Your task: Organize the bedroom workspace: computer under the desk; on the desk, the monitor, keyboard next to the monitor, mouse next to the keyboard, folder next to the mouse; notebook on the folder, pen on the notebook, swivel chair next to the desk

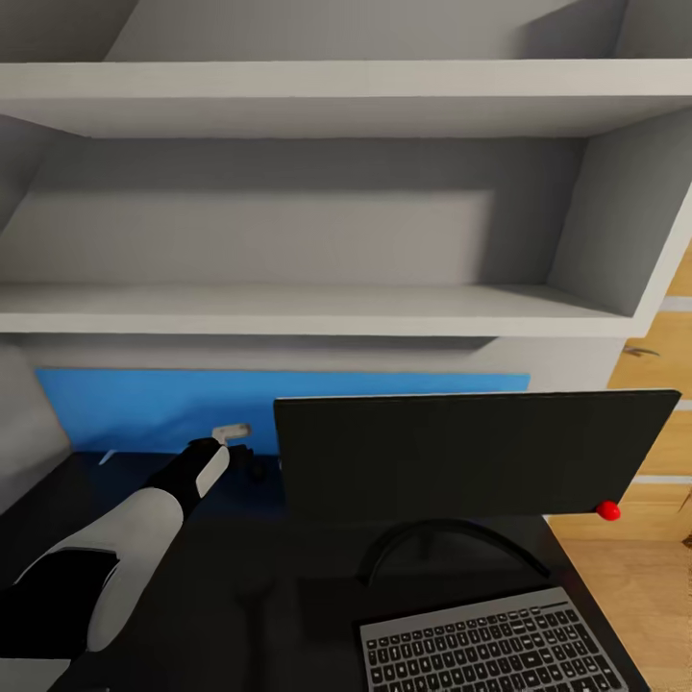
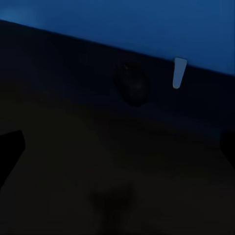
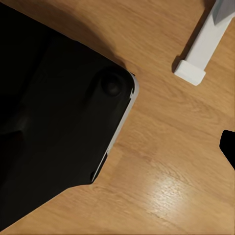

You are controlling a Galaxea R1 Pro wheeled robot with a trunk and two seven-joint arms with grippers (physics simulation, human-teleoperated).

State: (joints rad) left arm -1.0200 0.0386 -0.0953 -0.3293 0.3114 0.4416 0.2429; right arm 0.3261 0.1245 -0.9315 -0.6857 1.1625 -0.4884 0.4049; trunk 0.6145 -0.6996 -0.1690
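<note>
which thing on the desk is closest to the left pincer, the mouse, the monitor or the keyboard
The mouse: the small dark lump by the blue panel, just ahead of the left pincer. The monitor and keyboard sit off toward the right.

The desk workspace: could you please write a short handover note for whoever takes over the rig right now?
Left end effector: open, empty, low over the desk and aimed at the mouse.
Right end effector: down over the floor near a white desk leg; state unclear.
Done: monitor on the desk, keyboard in front of it.
Left: the mouse sits by the blue back panel, away from the keyboard; move it over. Then folder, notebook, pen, chair; check the computer.
</note>
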